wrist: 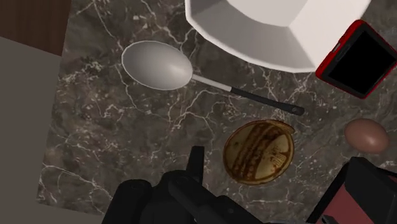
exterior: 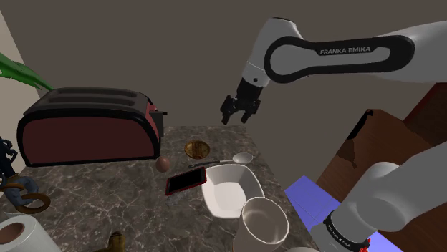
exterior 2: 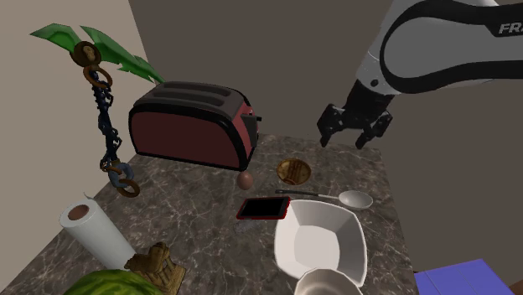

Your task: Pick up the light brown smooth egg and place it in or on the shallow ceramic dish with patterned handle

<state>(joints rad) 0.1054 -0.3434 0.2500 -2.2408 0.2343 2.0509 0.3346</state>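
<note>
The arm (exterior: pixel 283 32) is glossy white, with rounded tubular links and dark joint bands. On the forearm, well up from the blocky, all-black gripper (exterior: pixel 239 117), a dark strip bears white "FRANKA EMIKA" lettering (exterior: pixel 344 50). Farthest from the gripper, a red-and-black ring (exterior: pixel 349 242) circles a link.

A dark marble tabletop (exterior: pixel 93 207) veined in white fills the lower half of the shoulder view. Behind it, a plain grey-brown wall (exterior: pixel 179 43) takes the upper middle and meets a paler beige wall (exterior: pixel 7 100) at the far left edge. At the right, reddish-brown wooden boards (exterior: pixel 405 132) lie beyond the tabletop's edge; whether they are floor or furniture cannot be told. A flat blue-violet patch (exterior: pixel 308 197) lies at lower right. The light is dim and even.
</note>
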